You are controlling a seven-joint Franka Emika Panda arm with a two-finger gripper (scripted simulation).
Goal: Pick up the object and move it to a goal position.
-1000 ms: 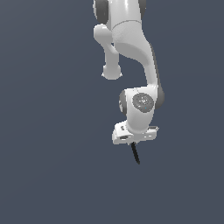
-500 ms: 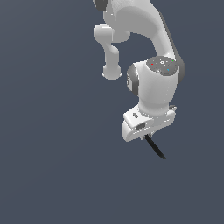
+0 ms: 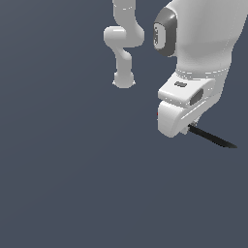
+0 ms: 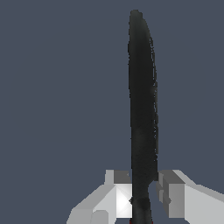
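Against a plain dark grey backdrop with no tabletop edge visible, the fingers point(image 4: 114, 199) pinch the knife point(image 4: 142, 109) near its middle, its black half jutting toward the exterior view's right.

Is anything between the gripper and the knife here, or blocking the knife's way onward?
Nothing visible. The gripper is shut on the knife, fingers either side of it. In the exterior view the knife juts out over bare surface; no goal marker shows.
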